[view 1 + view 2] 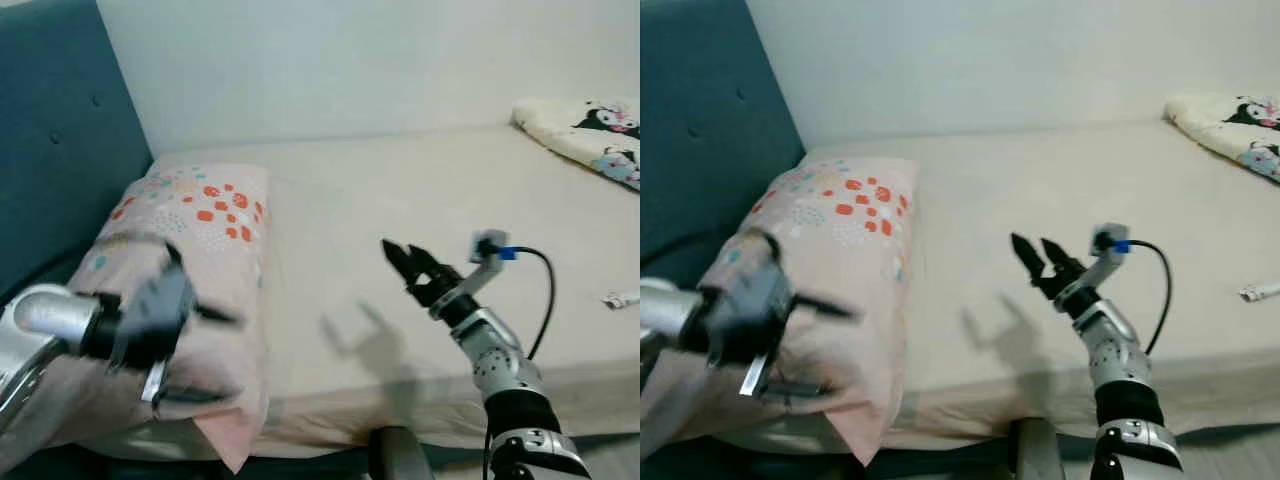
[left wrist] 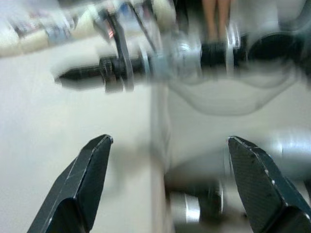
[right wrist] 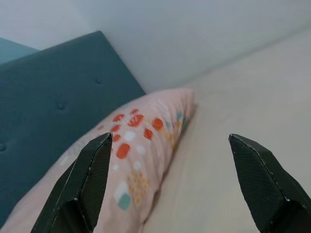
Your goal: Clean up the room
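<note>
Pillow: we see the pillow [image 1: 195,270] on the bed [image 1: 420,200] beside the headboard [image 1: 50,130].
Left hand [image 1: 195,355]: over the pillow's near end, fingers apart, empty.
Right hand [image 1: 403,257]: above the bed, fingers apart, empty.

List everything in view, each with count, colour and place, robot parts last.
pillow: one, pink with orange, white and teal dots, at the bed's head end by the headboard.
bed: one, cream sheet.
headboard: one, teal, tufted, on the robot's left.
blanket: one, cream with cartoon print, far right of the bed.
small white object: one, right edge of the bed, too small to identify.
wall: white, behind the bed.
left tool: black, open, over the pillow, blurred.
right tool: black, open, above the sheet.
</note>
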Motion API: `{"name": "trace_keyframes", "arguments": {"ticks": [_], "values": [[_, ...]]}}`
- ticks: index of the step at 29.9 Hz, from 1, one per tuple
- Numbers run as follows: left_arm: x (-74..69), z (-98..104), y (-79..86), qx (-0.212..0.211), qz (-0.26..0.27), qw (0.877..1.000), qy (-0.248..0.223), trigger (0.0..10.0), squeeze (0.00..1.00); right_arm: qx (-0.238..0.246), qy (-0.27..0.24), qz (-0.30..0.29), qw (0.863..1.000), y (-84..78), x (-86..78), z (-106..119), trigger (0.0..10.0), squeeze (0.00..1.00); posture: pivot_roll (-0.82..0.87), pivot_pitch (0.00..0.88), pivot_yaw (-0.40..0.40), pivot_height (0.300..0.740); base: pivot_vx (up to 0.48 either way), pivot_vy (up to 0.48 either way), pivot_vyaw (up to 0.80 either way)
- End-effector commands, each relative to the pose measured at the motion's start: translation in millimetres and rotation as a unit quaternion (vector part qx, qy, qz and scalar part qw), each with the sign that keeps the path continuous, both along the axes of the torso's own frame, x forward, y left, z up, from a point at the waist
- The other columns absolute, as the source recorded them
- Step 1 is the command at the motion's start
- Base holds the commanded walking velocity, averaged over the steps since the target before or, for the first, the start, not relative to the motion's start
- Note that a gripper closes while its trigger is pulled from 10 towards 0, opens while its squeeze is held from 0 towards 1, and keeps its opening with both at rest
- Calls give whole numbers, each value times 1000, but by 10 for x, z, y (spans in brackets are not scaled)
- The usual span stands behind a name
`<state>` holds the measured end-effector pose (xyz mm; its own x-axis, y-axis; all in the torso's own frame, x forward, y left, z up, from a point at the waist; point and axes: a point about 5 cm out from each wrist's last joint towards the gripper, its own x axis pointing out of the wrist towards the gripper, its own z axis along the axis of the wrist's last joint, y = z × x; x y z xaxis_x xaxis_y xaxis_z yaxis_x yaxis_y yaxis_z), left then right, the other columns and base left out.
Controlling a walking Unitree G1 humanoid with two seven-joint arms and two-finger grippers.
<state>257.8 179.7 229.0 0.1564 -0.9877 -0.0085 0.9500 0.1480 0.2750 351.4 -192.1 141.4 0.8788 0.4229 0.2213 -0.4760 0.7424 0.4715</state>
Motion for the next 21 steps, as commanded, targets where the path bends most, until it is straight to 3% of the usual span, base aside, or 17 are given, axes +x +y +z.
{"name": "trace_keyframes", "arguments": {"ticks": [1,2,3,4,5,6,7,8,10,12,15,16,17,18,21], "values": [[98,-5,44,-42,49,998,13,10000,0,9,-3,-11,1000,-33,5,17,10000,0,-40,0,-12,527,0,0,0],[287,-95,24,-81,134,987,40,10000,0,11,-6,-13,1000,-50,6,38,10000,0,-41,0,-13,532,0,0,0],[287,-95,24,-81,134,987,40,10000,0,11,-6,-13,1000,-50,6,38,10000,0,-41,0,-13,532,0,0,0],[463,-207,-11,-119,223,965,66,10000,0,11,-8,-16,1000,-70,3,56,10000,0,-46,0,-12,537,0,0,0],[463,-207,-11,-119,223,965,66,10000,0,11,-8,-16,1000,-70,3,56,10000,0,-46,0,-12,537,0,0,0],[570,-292,-46,-141,278,946,86,10000,0,10,-9,-17,1000,-84,0,68,10000,0,-47,0,-12,542,0,0,0],[570,-292,-46,-141,278,946,86,10000,0,10,-9,-17,1000,-84,0,68,10000,0,-47,0,-12,542,0,0,0],[671,-406,-75,-176,338,916,127,10000,0,8,-8,-20,1000,-100,-3,69,10000,0,-46,0,-12,547,0,0,0],[671,-406,-75,-176,338,916,127,10000,0,8,-8,-20,1000,-100,-3,69,10000,0,-46,0,-12,547,0,0,0],[757,-720,-132,-242,438,840,210,10000,0,-8,4,-23,1000,-118,-19,22,10000,0,-52,0,-12,557,0,0,0],[757,-720,-132,-242,438,840,210,10000,0,-8,4,-23,1000,-118,-19,22,10000,0,-52,0,-12,557,0,0,0],[765,-891,-152,-257,486,797,250,10000,0,-15,13,-24,1000,-120,-27,-21,10000,0,-53,0,-11,562,0,0,0],[750,-1032,-184,-259,510,771,280,10000,0,-23,22,-23,999,-103,-36,-70,10000,0,-51,0,-9,567,0,0,0],[736,-1119,-218,-249,522,759,298,10000,0,-28,28,-23,999,-87,-43,-105,10000,0,-51,0,-9,572,0,0,0],[735,-1157,-253,-234,524,760,305,10000,0,-30,30,-22,999,-72,-47,-125,10000,0,-48,0,-9,577,-119,0,0]]}}
